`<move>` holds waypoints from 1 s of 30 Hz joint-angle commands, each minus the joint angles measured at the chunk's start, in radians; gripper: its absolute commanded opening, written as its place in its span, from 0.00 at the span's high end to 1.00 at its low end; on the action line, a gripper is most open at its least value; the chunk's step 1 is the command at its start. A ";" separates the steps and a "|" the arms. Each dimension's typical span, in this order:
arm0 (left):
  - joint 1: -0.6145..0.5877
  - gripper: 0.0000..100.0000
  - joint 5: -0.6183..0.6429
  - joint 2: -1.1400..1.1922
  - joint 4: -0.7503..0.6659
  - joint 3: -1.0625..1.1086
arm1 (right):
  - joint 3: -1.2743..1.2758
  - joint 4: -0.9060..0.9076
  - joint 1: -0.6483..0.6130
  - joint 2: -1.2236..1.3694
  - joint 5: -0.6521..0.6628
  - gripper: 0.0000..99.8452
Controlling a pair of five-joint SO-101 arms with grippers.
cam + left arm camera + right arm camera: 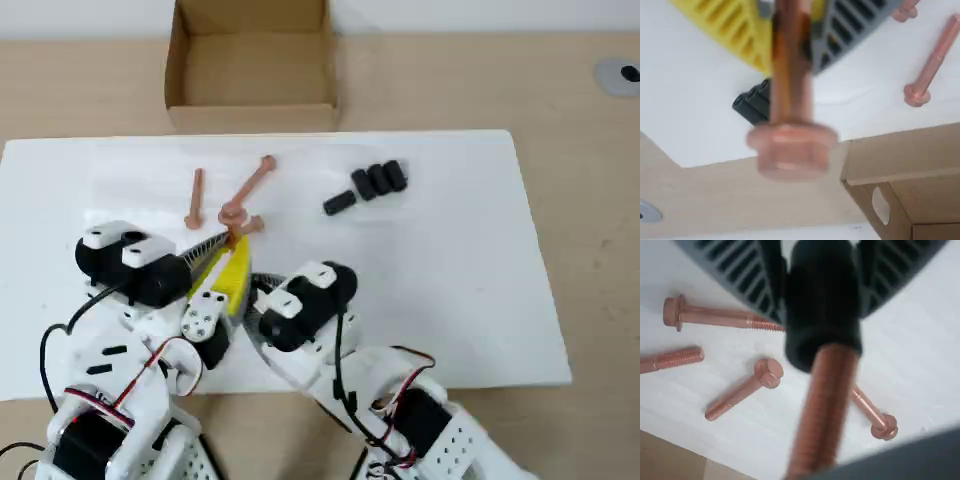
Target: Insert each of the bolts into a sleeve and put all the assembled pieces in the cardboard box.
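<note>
White mat (450, 300); left gripper (791, 35) tight on bolt (790, 100), opposite right gripper (822, 275) tight on sleeve (822, 320)

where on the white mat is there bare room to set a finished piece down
The right half of the white mat is bare, from the black sleeves out to its right edge. A smaller bare patch lies left of the loose bolts. Crowded: left-centre, where the two arms sit right by those bolts.
</note>
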 commanded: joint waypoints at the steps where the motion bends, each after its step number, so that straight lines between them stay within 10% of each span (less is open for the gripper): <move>1: 0.002 1.00 0.000 -0.001 0.000 0.006 | -0.042 -0.031 0.019 -0.113 -0.015 0.99; 30: 0.124 0.99 0.009 -0.001 0.160 -0.015 | -0.042 -0.028 0.076 -0.111 -0.038 0.99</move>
